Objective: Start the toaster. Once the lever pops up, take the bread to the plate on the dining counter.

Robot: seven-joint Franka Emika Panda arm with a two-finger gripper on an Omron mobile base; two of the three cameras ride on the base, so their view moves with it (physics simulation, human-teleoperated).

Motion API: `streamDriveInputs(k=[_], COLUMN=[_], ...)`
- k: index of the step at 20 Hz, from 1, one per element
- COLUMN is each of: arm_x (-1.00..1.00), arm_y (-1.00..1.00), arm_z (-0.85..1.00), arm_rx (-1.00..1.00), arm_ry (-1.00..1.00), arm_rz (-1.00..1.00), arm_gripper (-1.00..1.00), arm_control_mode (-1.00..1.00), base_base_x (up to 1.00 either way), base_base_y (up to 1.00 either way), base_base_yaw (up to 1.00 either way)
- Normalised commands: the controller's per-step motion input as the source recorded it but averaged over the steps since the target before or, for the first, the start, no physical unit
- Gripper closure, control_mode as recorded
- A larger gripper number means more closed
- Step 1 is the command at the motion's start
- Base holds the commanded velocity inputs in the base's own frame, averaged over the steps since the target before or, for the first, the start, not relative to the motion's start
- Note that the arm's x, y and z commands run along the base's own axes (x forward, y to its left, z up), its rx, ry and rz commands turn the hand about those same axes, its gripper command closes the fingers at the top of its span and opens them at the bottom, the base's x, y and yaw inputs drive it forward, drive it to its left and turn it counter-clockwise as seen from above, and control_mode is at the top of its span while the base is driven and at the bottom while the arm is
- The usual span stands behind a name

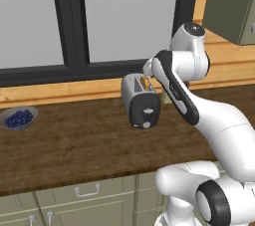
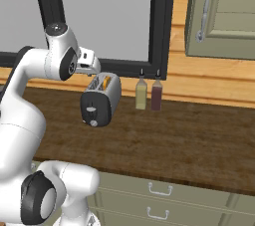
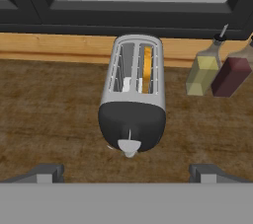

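One dark wood bench (image 1: 74,145) runs under a black-framed window (image 1: 74,21), with sage-green drawers (image 2: 159,190) below its front edge. Upon it, near the back wall, stands the toaster (image 1: 140,98), its black end face turned toward the robot. In the hand view the toaster sits centred, two slots on top; the bread (image 3: 147,69) stands in the right-hand slot, its golden crust edge showing above the rim, while the other slot looks bare. Low on the black face are a round knob (image 3: 129,145) and the lever (image 3: 130,135), too small to tell its height. Two bottles stand just beside the toaster against the wall, one yellowish (image 3: 202,72) and one dark red (image 3: 231,75), touching or nearly so. Far to the left on the bench rests a grey bowl (image 1: 19,118) of blueberries. The end effector (image 3: 128,173) hangs in front of the toaster, its fingers spread wide and holding nothing.
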Motion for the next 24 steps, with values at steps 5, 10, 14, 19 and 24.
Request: streamDriveInputs(k=[5,10,14,19,24], arm_x=[0.0,0.0,0.0,0.0,0.0], arm_y=[0.0,0.0,0.0,0.0,0.0], arm_z=[0.0,0.0,0.0,0.0,0.0], arm_rx=[0.0,0.0,0.0,0.0,0.0], arm_ry=[0.0,0.0,0.0,0.0,0.0], arm_rz=[0.0,0.0,0.0,0.0,0.0], arm_gripper=[-1.0,-1.0,-1.0,-1.0,-1.0], arm_control_mode=[-1.0,-1.0,-1.0,-1.0,-1.0], base_base_x=[0.0,0.0,0.0,0.0,0.0], base_base_y=[0.0,0.0,0.0,0.0,0.0], base_base_yaw=[0.0,0.0,0.0,0.0,0.0])
